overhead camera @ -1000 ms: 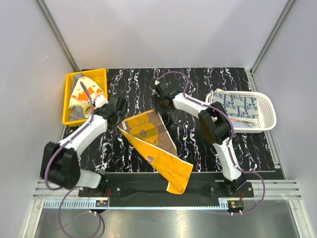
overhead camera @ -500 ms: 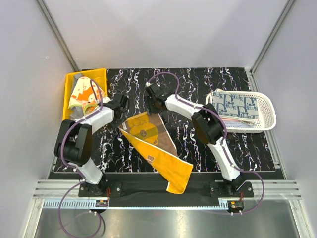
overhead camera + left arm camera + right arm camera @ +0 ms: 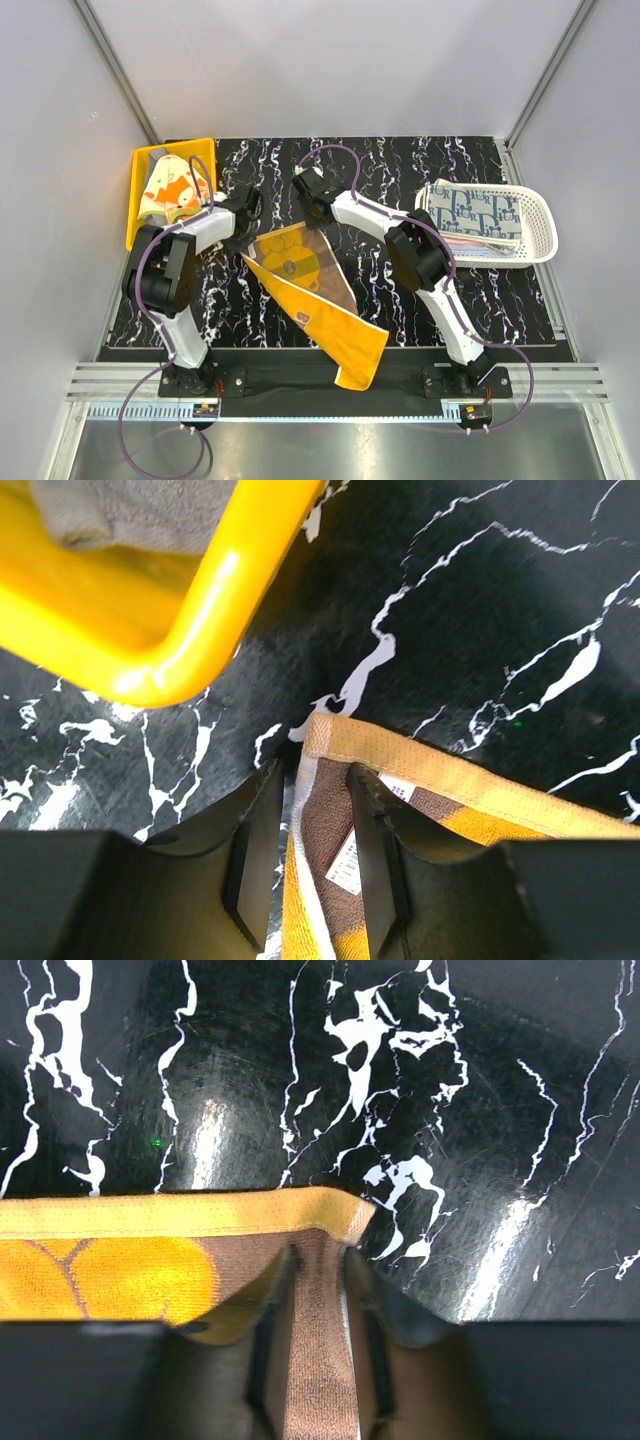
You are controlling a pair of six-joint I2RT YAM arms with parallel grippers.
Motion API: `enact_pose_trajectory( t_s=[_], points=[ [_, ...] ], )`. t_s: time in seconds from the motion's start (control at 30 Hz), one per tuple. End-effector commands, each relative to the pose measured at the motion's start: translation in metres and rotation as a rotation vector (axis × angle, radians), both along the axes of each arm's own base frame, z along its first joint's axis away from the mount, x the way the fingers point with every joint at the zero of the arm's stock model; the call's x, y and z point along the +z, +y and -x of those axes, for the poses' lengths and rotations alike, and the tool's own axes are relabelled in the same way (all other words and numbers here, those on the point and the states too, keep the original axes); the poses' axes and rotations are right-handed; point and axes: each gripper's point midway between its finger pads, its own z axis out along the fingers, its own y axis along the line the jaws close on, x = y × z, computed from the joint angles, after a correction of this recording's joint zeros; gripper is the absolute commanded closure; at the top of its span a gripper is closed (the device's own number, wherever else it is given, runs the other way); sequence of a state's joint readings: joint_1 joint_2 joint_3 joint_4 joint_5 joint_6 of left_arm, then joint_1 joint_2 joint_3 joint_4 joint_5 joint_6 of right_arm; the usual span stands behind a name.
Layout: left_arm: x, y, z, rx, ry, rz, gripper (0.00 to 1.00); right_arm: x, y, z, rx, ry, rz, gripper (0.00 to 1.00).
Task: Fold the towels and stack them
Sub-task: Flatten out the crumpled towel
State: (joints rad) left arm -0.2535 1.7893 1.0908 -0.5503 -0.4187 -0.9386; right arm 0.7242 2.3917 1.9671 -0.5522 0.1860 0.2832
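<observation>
An orange-yellow towel [image 3: 310, 290] lies spread across the black marble table [image 3: 420, 165], its near end hanging over the front edge. My left gripper [image 3: 246, 228] is part open around the towel's far left corner, seen in the left wrist view [image 3: 310, 780] with cloth and a white label between the fingers. My right gripper [image 3: 318, 215] is closing on the far right corner, with brown cloth between its fingers in the right wrist view [image 3: 318, 1255]. An orange-white towel [image 3: 172, 188] lies in the yellow bin. A blue-white patterned towel [image 3: 480, 210] lies folded in the white basket.
The yellow bin [image 3: 135, 215] stands at the far left, and its rim [image 3: 200, 600] is close to my left gripper. A grey cloth [image 3: 130, 510] shows inside it. The white slotted basket [image 3: 540, 225] stands at the right edge.
The left arm has folded in and its elbow has risen. The right gripper has shifted a little to the left. The towel's far edge has hardly moved.
</observation>
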Motion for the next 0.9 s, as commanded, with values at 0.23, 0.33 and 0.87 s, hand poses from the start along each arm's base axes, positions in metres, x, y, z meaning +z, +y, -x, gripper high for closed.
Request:
enact_pose_trajectory(
  t_s=[0.23,0.33,0.87],
  points=[
    [0.004,0.01,-0.028,0.001,-0.03,-0.029,0.62,-0.031,-0.015,0.011,-0.001,0.055,0.091,0.89],
    [0.007,0.007,-0.037,-0.021,-0.052,-0.019,0.7,-0.024,-0.024,0.007,-0.024,0.036,0.089,0.92],
    [0.109,-0.011,-0.074,-0.196,-0.295,0.028,1.0,0.116,-0.063,-0.01,-0.083,-0.186,0.013,1.0]
  ],
)
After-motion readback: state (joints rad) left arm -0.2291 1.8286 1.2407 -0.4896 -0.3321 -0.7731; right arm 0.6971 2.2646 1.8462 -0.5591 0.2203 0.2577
